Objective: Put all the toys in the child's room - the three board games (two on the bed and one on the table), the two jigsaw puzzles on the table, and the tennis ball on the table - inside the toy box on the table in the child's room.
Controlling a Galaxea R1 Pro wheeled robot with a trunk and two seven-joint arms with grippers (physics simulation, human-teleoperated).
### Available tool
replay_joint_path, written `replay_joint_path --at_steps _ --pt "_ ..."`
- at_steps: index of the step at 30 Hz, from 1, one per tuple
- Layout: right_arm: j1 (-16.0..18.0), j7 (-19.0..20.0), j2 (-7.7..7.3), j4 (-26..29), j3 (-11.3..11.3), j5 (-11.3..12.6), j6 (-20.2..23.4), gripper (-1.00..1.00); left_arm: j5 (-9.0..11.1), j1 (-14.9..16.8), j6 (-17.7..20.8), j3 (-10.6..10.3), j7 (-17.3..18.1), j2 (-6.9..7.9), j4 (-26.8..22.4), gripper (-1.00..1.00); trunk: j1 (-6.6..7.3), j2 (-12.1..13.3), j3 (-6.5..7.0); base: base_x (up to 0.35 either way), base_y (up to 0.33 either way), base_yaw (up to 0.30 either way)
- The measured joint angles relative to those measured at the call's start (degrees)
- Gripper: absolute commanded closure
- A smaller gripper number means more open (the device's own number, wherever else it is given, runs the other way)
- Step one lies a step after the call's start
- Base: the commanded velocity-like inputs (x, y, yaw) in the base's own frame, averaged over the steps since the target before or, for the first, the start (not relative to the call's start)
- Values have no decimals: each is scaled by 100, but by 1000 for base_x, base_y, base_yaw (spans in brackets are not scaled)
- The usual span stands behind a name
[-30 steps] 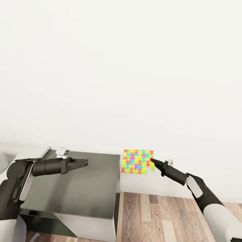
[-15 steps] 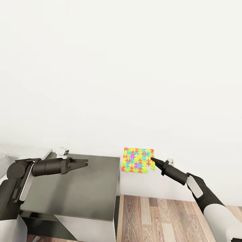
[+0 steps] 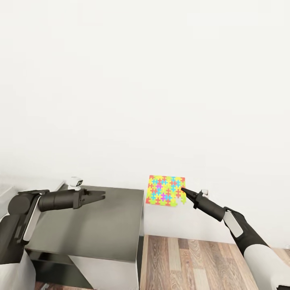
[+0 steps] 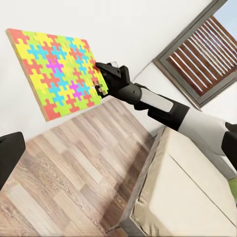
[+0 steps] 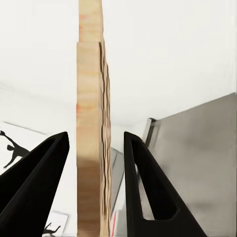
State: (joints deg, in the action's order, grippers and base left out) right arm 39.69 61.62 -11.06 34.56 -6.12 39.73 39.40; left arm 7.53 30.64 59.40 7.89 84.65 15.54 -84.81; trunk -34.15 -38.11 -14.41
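Starting on the left, the left gripper (image 3: 98, 196) hung over the dark grey worktop (image 3: 92, 229) with its fingers spread apart and nothing in them. Just past the worktop's end, one jigsaw puzzle (image 3: 166, 190) was up in the air in front of the white wall, standing on edge with its coloured face toward the head camera. The right gripper (image 3: 183, 190) pinched it by one edge. In the right wrist view the sheet's wooden edge (image 5: 91, 123) sat between the two fingers (image 5: 143, 187), with what looked like a little slack on each side.

My worry: that's a thin edge grip on a wide flat sheet. Any quick swing or wrist roll could make it pivot or slide out onto the wood floor (image 3: 209, 262). It could also clip the worktop's corner on the way across. The toy box wasn't anywhere in the pictures.
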Motion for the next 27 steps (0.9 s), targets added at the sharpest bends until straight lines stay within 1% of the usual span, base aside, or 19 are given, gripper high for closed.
replay_joint_path --at_steps 4,13,15,17,19,22,26,27 --pt "0 9 -1 0 -1 -1 0 100 1 0 0 -12 0 0 -13 -100 90 160 109 -90 0 0" --pt "-6 14 -1 0 -9 -2 -5 100 0 -1 0 -15 8 0 -18 -100 289 523 356 -8 0 0" --pt "-23 71 -5 0 -15 -1 -6 100 0 -4 0 -15 8 0 -18 -100 333 603 410 0 0 0" --pt "-31 217 -5 0 -19 -9 -18 100 2 -8 0 -13 22 0 -18 -100 377 684 465 0 0 0" --pt "-34 329 -6 0 -20 -18 -45 100 3 -12 0 -9 123 0 -18 -100 421 764 520 0 0 0" --pt "-36 387 -8 0 -21 -23 -60 100 6 -17 -1 -7 312 0 -17 -100 487 885 602 0 0 0" --pt "-36 405 -9 0 -21 -25 -65 100 6 -21 -1 -6 402 4 -17 -100 576 1046 711 0 0 0" --pt "-36 406 -9 0 -21 -25 -66 100 6 -21 0 -6 407 6 -18 -100 576 1048 721 0 0 0"
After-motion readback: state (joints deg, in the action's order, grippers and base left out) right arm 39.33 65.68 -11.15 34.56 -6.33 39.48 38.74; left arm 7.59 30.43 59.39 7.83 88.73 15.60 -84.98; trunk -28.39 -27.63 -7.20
